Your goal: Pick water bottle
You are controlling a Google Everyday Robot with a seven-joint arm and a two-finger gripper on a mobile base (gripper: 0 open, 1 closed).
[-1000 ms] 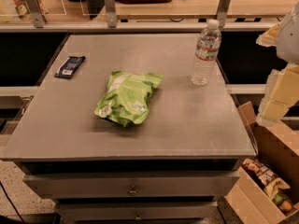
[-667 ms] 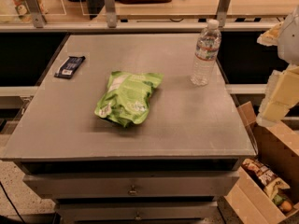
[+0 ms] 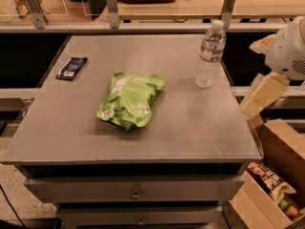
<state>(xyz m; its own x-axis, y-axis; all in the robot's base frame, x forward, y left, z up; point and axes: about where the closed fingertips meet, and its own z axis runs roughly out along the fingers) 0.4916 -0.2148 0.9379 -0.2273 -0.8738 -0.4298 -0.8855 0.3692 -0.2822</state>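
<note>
The water bottle (image 3: 209,54) is a small clear ribbed bottle with a white cap and a white-and-red label band. It stands upright near the far right corner of the grey table (image 3: 190,132). My gripper (image 3: 261,95) hangs at the right edge of the view, beige under a white wrist. It is off the table's right side, to the right of the bottle and nearer the camera, and is not touching it.
A green chip bag (image 3: 131,100) lies at the table's middle. A dark snack bar (image 3: 71,68) lies at the far left. An open cardboard box (image 3: 276,185) with items stands on the floor at the right. A railing and shelf run behind the table.
My gripper has moved a little to the left, closer to the table's right edge. The bottle, bag and bar have not moved.
</note>
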